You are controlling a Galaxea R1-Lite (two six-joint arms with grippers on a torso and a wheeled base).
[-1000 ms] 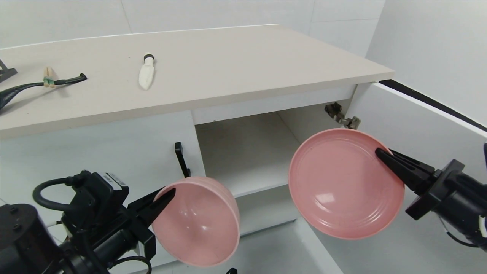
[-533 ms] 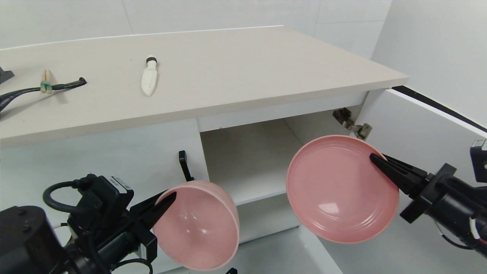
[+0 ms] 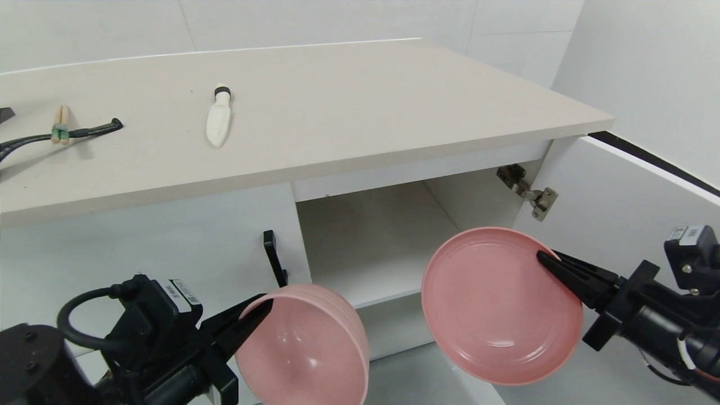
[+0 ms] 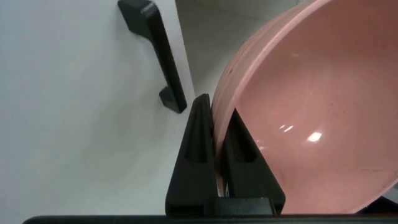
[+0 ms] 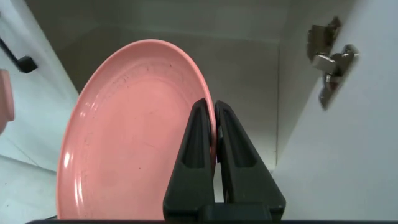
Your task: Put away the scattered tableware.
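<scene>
Beige counter (image 3: 349, 95) runs across the head view above a white cabinet (image 3: 140, 247). At its far left lies a pair of pale chopsticks (image 3: 58, 125) with a green band, touching a black cable (image 3: 84, 133). Further right, well apart from these, a white utensil (image 3: 217, 119) with a black ring near one end lies flat on the counter.

Below, the left end effector (image 3: 260, 309) is clamped on the rim of a pink bowl (image 3: 315, 354), one finger inside the wall and one outside. The bowl is held in the air, tipped on its side, in front of the closed door (image 3: 169, 242). The left wrist view shows the same narrow pinch (image 4: 214, 121) on the bowl's (image 4: 311, 124) rim, with the door's black handle (image 4: 157, 56) just beyond.

Right of the handle the compartment stands open, a white shelf (image 3: 365, 242) inside it.

In front of that opening, a pink plate (image 3: 495, 309) hangs tilted, its face turned towards the head camera. The right end effector (image 3: 544, 260) grips its rim, fingers closed tight on the edge, as the right wrist view (image 5: 211, 115) also shows on the plate (image 5: 130, 143). Behind it, a metal hinge (image 3: 534, 194) joins the open door (image 3: 624, 197) to the cabinet.
</scene>
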